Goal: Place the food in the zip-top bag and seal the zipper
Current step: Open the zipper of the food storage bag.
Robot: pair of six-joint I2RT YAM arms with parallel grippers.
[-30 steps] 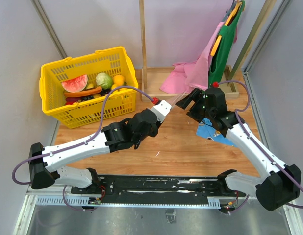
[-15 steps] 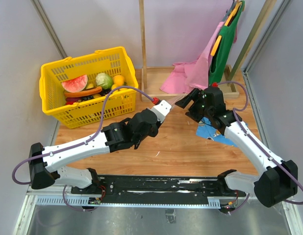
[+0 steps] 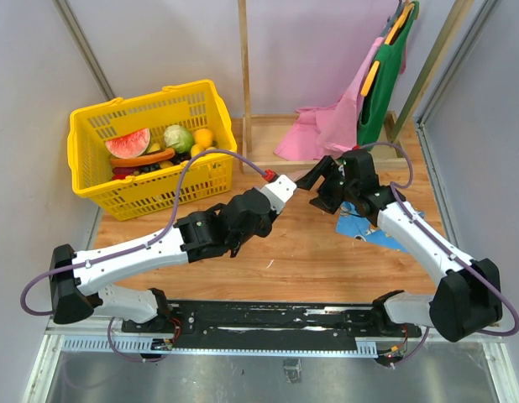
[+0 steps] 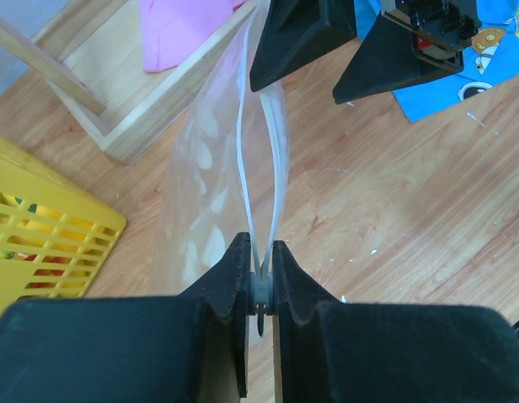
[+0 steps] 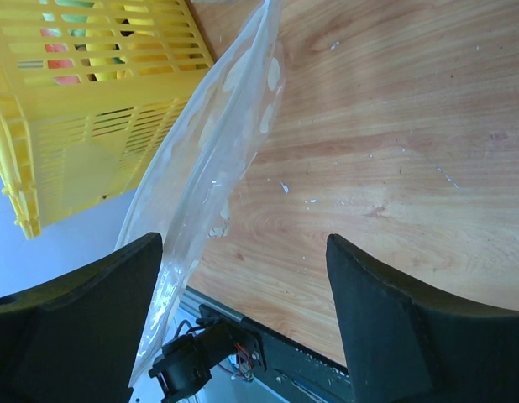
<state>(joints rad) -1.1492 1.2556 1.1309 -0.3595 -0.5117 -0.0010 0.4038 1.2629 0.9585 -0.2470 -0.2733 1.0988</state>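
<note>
- While the left gripper holds its fingers pressed together on the near end of the zipper, the bag stretches from them toward the right gripper.
- Right fingers stand wide apart. The bag's far edge lies against the inner face of one finger, and nothing is clamped.
- Food sits in the basket, well apart from both sets of fingers. None is in the bag.
- Handling, as judged: the film is thin, light, limp and slippery, and is likely to sag unless held at two points. The stiffer zipper strip is the better place to grip, one lip per gripper, to part the mouth.
- Left wrist view alone shows two zipper lips bowing apart beyond the pinch.
- Right wrist view alone shows the dotted wall passing its finger.
- Top view alone shows the food clearly, but the bag is barely visible in it.
</note>
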